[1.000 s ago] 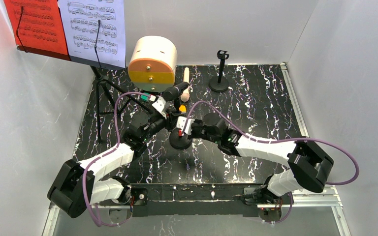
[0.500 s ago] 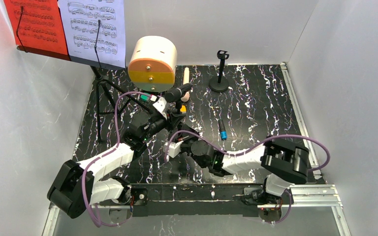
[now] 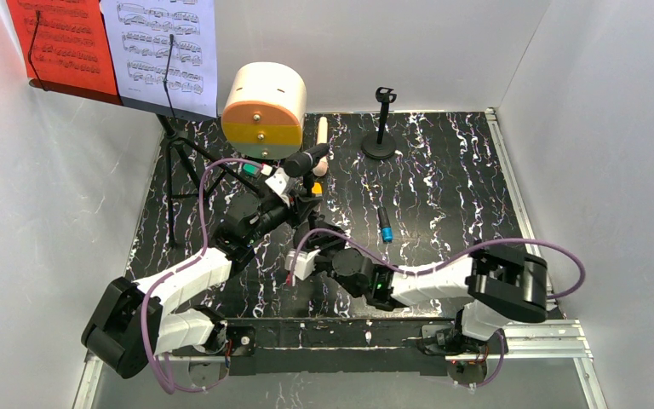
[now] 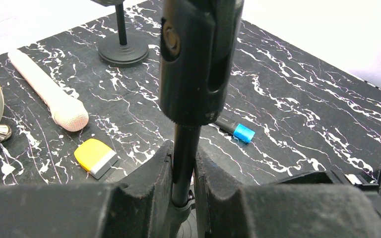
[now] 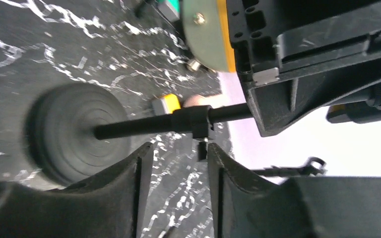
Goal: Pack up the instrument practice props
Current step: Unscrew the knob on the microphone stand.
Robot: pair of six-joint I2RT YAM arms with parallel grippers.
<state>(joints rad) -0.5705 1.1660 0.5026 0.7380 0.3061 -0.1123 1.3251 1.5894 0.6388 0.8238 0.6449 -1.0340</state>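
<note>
My left gripper [image 4: 183, 153] is shut on the thin post of a black mic holder [image 4: 186, 144], just under its clip head [image 4: 198, 59]. From above, the left gripper [image 3: 301, 196] sits under a black microphone [image 3: 306, 158] resting in that clip. My right gripper [image 5: 176, 163] is open, its fingers just beside the same post [image 5: 144, 126], near the round base [image 5: 74, 131] and touching nothing. In the top view the right gripper [image 3: 315, 239] is low beside the holder. A cream microphone [image 4: 49, 96] lies on the table. A second holder [image 3: 381, 128] stands at the back.
The music rack on tripod legs [image 3: 179, 170] stands back left, carrying a red page [image 3: 60, 43] and a white page [image 3: 166, 47]. A cream, orange and grey round case [image 3: 262, 106] sits behind the grippers. A blue-tipped black piece [image 3: 384, 226] and a yellow-grey block [image 4: 95, 157] lie loose.
The right arm swung back toward the near edge and came low beside the holder, then its jaws opened. The blue-tipped piece now lies uncovered. The left gripper kept its grip.
</note>
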